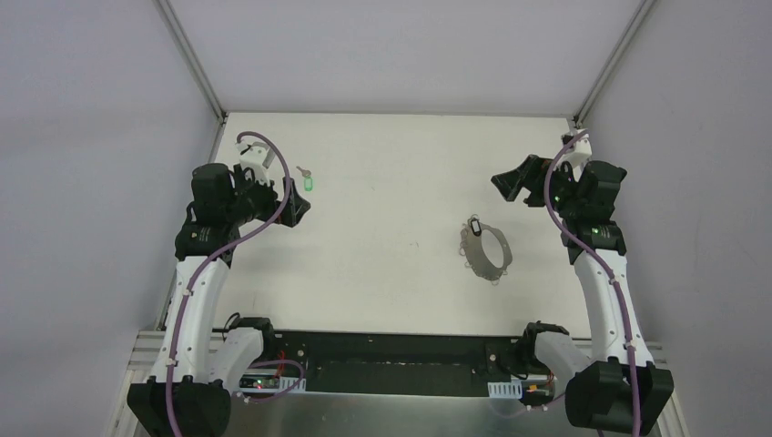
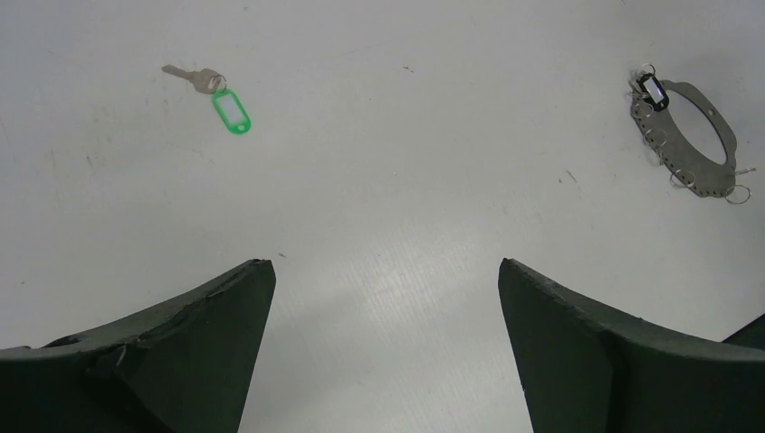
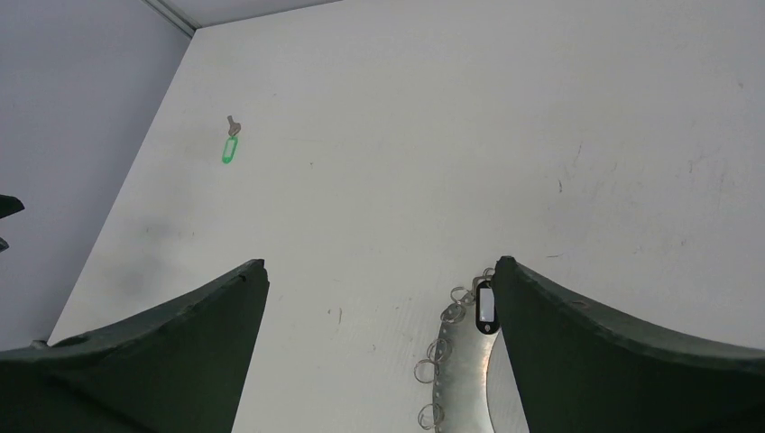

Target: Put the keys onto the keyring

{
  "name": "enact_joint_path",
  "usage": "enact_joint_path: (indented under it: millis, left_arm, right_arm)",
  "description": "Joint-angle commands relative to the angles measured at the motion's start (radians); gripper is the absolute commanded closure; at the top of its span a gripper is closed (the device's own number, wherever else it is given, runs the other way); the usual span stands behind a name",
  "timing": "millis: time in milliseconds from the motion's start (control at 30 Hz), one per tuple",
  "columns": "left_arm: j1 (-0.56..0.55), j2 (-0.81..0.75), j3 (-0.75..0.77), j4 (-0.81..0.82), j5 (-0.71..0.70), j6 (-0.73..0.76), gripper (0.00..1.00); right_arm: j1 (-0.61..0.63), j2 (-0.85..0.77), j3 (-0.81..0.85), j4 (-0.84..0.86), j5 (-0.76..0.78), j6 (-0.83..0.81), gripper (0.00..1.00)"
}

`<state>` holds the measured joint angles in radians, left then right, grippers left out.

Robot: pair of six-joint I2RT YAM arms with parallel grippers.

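Note:
A small silver key with a bright green tag [image 1: 307, 178] lies on the white table near its far left; the key [image 2: 216, 94] and the same key [image 3: 230, 142] show in both wrist views. The keyring [image 1: 482, 250], a flat silver loop with a black oval tag [image 1: 473, 224] and small split rings along its edge, rests right of centre. The keyring [image 2: 687, 137] shows whole in the left wrist view, and the keyring [image 3: 458, 361] partly in the right wrist view. My left gripper [image 1: 296, 201] hovers open just in front of the key, holding nothing. My right gripper [image 1: 512, 183] hangs open and bare, beyond the keyring.
The white table [image 1: 391, 182] is walled by grey panels on the left, right and back, with aluminium posts [image 1: 191, 55] at the far corners. A black base strip [image 1: 391, 360] with both arm mounts runs along the near edge.

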<state>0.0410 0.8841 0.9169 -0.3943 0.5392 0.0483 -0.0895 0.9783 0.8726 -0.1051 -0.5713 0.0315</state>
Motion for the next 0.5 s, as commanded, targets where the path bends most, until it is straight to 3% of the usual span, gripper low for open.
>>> enact_joint_path:
  millis: [0,233,367,433,467]
  left_arm:
    - [0.009,-0.015,-0.006,0.018,-0.002,0.002,0.01]
    - [0.009,-0.013,-0.027,0.006,0.021,0.004,0.01]
    - [0.007,-0.009,-0.030,-0.002,0.022,0.028,0.01]
    - [0.005,-0.008,-0.032,-0.011,0.019,0.039,0.00]
    - [0.005,-0.010,-0.035,-0.013,0.022,0.045,0.00]
  right_arm:
    - [-0.003,-0.015,0.004,0.005,-0.030,-0.025,0.02]
    - [-0.003,-0.016,-0.013,-0.017,-0.074,-0.102,0.02]
    - [0.004,-0.013,-0.001,-0.119,-0.119,-0.234,0.02]
    - [0.040,-0.067,0.007,-0.202,-0.037,-0.315,0.02]
    - [0.065,-0.006,0.008,-0.254,0.019,-0.382,0.02]
